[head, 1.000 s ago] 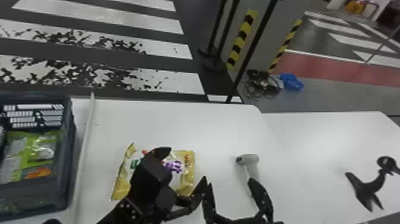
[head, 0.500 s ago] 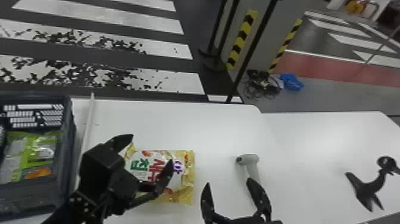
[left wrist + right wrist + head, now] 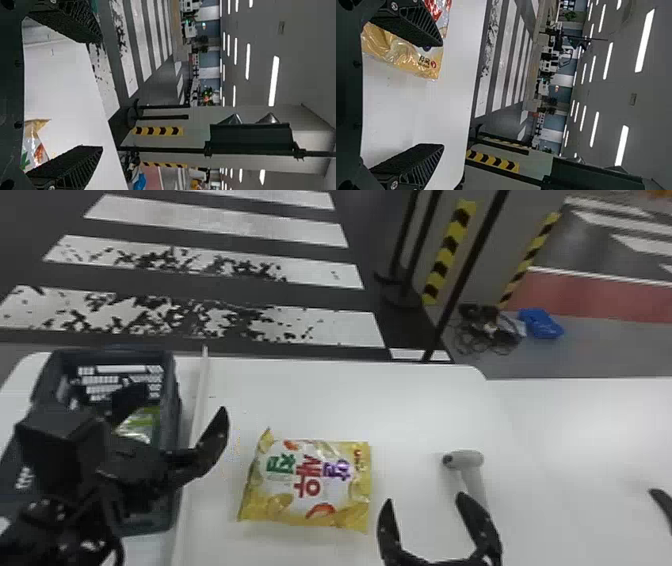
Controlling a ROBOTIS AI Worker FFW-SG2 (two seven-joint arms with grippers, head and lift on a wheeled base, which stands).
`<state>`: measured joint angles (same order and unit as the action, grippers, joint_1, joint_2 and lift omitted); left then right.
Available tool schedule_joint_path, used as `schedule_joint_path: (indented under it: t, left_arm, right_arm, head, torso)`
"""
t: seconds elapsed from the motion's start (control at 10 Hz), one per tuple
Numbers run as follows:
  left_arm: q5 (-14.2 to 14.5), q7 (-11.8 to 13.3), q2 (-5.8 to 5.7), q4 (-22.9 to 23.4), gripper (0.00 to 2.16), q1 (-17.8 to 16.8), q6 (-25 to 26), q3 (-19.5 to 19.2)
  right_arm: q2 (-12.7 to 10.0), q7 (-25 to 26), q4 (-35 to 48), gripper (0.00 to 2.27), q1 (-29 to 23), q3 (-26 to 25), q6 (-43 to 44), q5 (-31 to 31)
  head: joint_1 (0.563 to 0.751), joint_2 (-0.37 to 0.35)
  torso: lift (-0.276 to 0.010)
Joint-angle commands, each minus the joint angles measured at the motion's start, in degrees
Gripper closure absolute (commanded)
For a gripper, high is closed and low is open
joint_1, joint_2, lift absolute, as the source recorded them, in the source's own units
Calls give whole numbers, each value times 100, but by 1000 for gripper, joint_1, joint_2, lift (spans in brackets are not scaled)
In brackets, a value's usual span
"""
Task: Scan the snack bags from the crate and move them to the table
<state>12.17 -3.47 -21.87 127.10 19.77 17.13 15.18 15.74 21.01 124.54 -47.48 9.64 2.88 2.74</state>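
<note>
Because the yellow snack bag is a puffed pouch of thin, glossy film, I'd expect it to weigh very little, give softly under pressure and slide easily between smooth surfaces. Its contents are probably brittle, so a light squeeze is wiser than a firm one. I'd straddle the plump middle from both long sides; the flat crimped end is a fallback, though it could slip or tear. It lies flat on the desk, between the crate and the scanner. The green packet inside the crate looks much the same kind of thing, and would want its upper edge pinched clear of the wall.

The left end effector is spread wide over the crate side with nothing held. The right end effector is also well open and empty, near the scanner's handle.

A second ago the left end effector was over the yellow bag, hiding much of its print; it has since swung away towards the crate, leaving the bag on the desk in full sight. The head view has turned to the robot's left as well — more of the crate shows, and the bag and scanner sit farther right in it.
</note>
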Motion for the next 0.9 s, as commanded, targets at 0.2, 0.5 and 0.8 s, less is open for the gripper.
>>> schedule_joint_path:
  t: [0.2,0.5,0.8]
  left_arm:
    - [418,31,16,209,29,940,-539,-1272]
    - [735,224,86,271,29,1608,-873,-2046]
    - [849,356,86,271,29,1723,-891,-2195]
  right_arm:
    - [17,-54,-53,83,55,91,-3,69]
    - [43,-581,-9,87,72,152,-478,183]
    - [43,-994,-105,90,389,425,-1093,429]
  head:
    - [695,-87]
    - [695,44]
    - [695,144]
  torso:
    - [-95]
    - [-95]
    - [-95]
